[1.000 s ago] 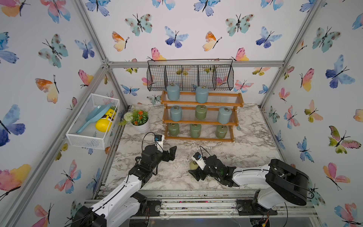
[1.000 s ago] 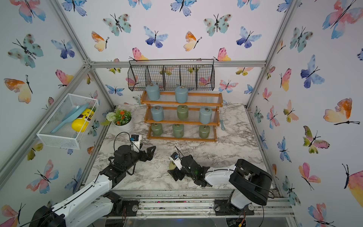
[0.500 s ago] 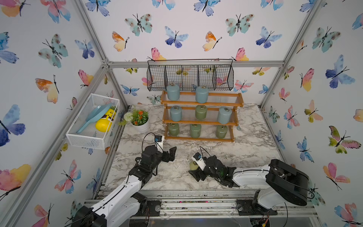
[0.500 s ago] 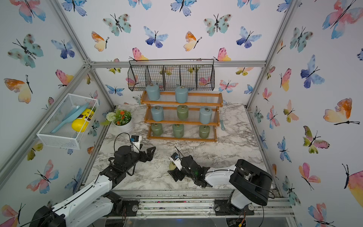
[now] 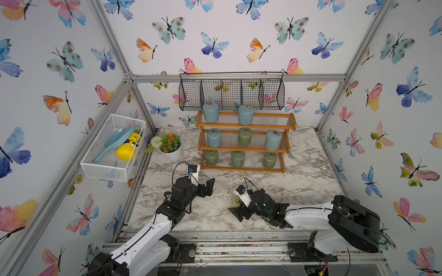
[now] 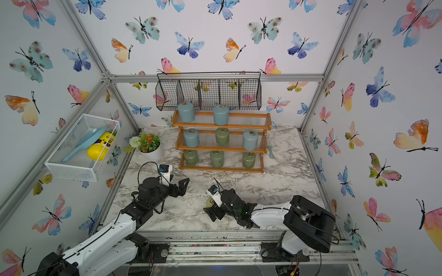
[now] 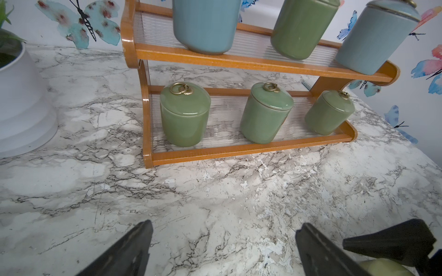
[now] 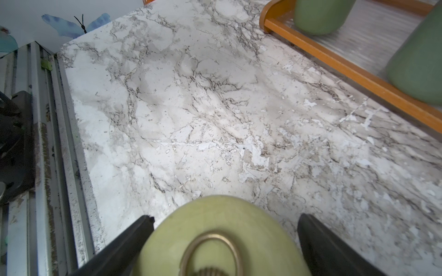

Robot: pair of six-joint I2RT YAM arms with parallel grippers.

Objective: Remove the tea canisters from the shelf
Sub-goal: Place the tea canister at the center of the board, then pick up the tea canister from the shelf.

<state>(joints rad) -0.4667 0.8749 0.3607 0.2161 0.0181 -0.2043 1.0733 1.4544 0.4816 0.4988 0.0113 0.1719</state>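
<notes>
The orange-brown shelf [image 5: 275, 119] stands at the back of the marble table. It carries two blue tea canisters [image 5: 211, 112] on its top tier. The middle tier has a green one [image 5: 245, 136] between two blue. Three green ones [image 7: 184, 117] sit on the bottom tier. A pale yellow-green canister [image 5: 235, 202] [image 8: 222, 236] stands upright on the table near the front. My right gripper [image 8: 224, 217] is open around it, with a gap showing at one finger. My left gripper [image 7: 223, 227] [image 5: 207, 187] is open and empty over bare table, facing the bottom tier.
A white flower pot [image 5: 171, 153] stands left of the shelf. A black wire basket [image 5: 232, 92] hangs just above the top tier. On the left wall, a white mesh basket [image 5: 112, 153] holds a yellow bottle [image 5: 128, 149]. A metal rail [image 5: 215, 235] edges the table front.
My right gripper's jaws have spread apart from the pale yellow-green canister, which stays standing on the table. The left arm has not moved.
</notes>
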